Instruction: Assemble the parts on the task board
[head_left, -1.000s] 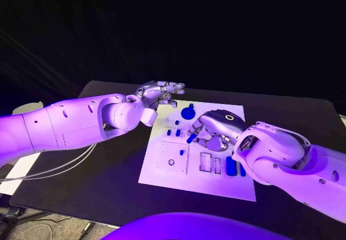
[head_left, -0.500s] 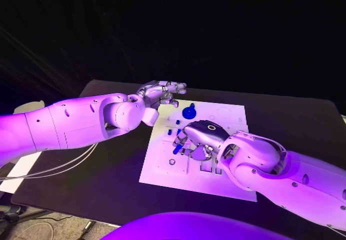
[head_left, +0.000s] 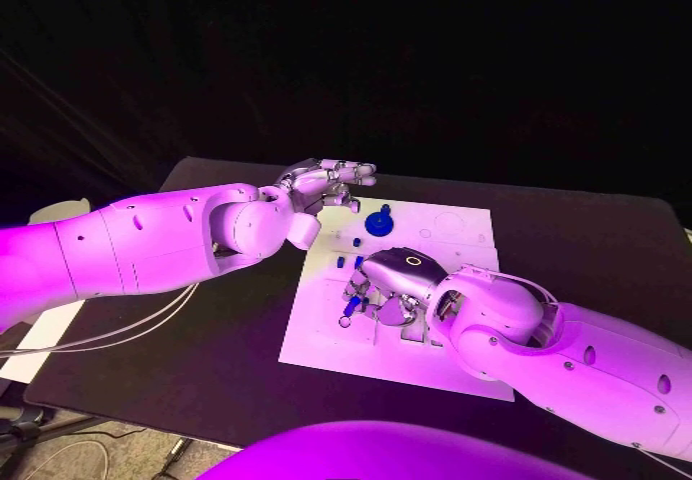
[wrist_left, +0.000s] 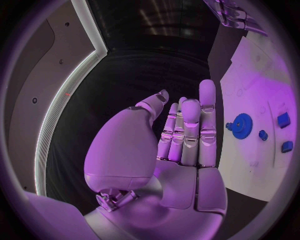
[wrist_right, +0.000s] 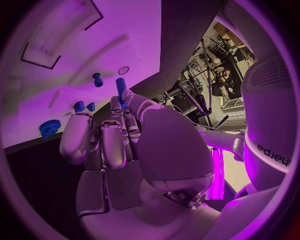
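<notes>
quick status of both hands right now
Left hand: open, holding nothing.
Right hand: holds a blue peg at its fingertips over the task board.

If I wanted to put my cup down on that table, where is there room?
The black table is bare left of the task board under the left arm, and beyond the board's far right corner. The board's middle is crowded: the right hand holds a blue part there, near the gear.
</notes>
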